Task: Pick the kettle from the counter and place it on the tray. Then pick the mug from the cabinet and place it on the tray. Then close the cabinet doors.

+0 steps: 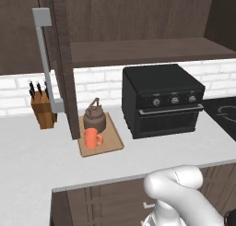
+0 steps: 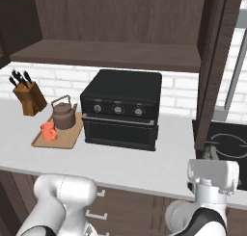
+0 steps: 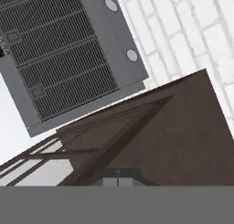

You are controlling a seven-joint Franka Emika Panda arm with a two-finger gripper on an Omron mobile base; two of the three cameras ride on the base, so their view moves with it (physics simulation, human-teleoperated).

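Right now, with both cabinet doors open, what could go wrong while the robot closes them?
The left cabinet door hangs just beside the tray; swinging could perhaps clip the kettle or the mug. The shut gripper sits close to the right door; it may slip off.

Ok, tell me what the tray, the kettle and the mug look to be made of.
Tray: light wood, matte, judging by its pale tan, even board look.
Kettle: probably dark metal or cast iron; brown-grey body with a dull sheen, thin arched handle.
Mug: likely glazed ceramic or plastic; flat bright orange, no texture to decide between them.
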